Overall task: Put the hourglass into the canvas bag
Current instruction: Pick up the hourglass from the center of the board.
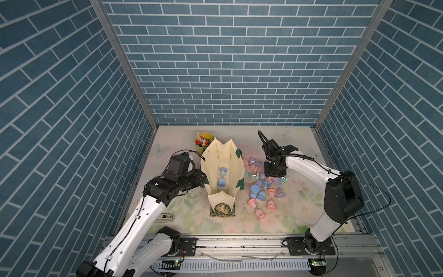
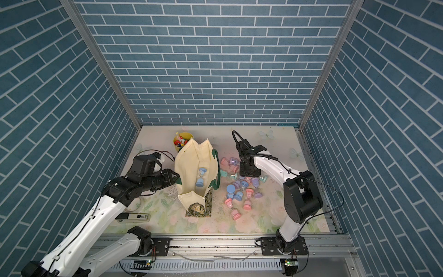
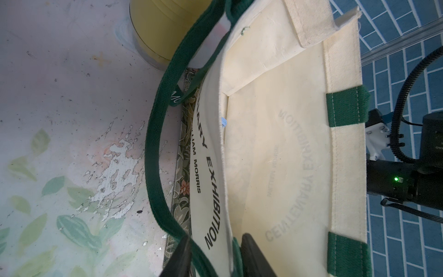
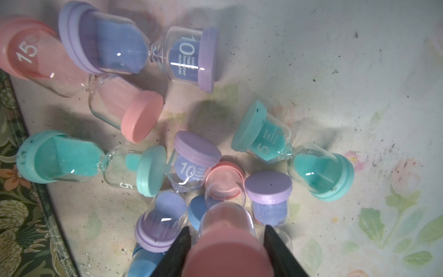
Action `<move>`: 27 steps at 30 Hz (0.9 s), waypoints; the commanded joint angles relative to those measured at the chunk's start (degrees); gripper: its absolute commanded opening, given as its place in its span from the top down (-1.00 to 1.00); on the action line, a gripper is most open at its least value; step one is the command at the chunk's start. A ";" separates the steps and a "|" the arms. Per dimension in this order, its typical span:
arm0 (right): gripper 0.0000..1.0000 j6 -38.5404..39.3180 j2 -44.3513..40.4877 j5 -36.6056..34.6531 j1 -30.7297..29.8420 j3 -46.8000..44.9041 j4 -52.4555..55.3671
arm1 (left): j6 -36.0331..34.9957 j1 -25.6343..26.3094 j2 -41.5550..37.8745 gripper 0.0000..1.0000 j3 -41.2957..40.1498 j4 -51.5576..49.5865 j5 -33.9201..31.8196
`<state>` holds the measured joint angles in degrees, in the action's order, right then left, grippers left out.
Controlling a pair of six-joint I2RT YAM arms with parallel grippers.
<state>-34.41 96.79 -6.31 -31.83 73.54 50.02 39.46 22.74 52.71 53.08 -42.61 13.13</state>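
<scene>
The cream canvas bag (image 1: 211,167) (image 2: 189,167) stands open at mid-table, with a blue hourglass (image 1: 223,177) (image 2: 201,177) lying inside. My left gripper (image 1: 203,178) (image 3: 215,259) is shut on the bag's left rim and green strap (image 3: 153,144), one finger inside and one outside. Right of the bag, my right gripper (image 1: 272,178) (image 4: 227,249) points down into a pile of hourglasses (image 1: 261,189) (image 2: 239,189). It is shut on a pink hourglass (image 4: 227,235), gripped at its cap just above the others. In both top views the wrist hides that hourglass.
A yellow cup of markers (image 1: 203,142) (image 2: 182,141) (image 3: 158,31) stands just behind the bag's left corner. A white stapler-like object (image 1: 166,217) lies by the front left edge. Teal, purple, pink and blue hourglasses (image 4: 96,163) crowd the floral mat around the right gripper.
</scene>
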 commanded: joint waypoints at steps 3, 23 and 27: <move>0.13 -0.40 1.00 -1.77 0.17 -0.30 -0.11 | -0.88 -0.42 0.42 0.24 0.01 -0.85 -0.24; 0.67 -1.30 -9.91 -4.27 -0.29 0.64 2.71 | -1.29 -0.42 0.55 0.12 1.61 -2.22 -1.36; 0.73 -2.44 -14.14 -4.90 -0.89 2.60 4.76 | -0.51 -0.47 0.12 0.20 1.46 -1.78 -1.19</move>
<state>-34.70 86.04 -9.06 -32.21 73.69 51.75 38.94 22.72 53.25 53.34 -43.22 12.69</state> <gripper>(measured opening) 0.435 0.404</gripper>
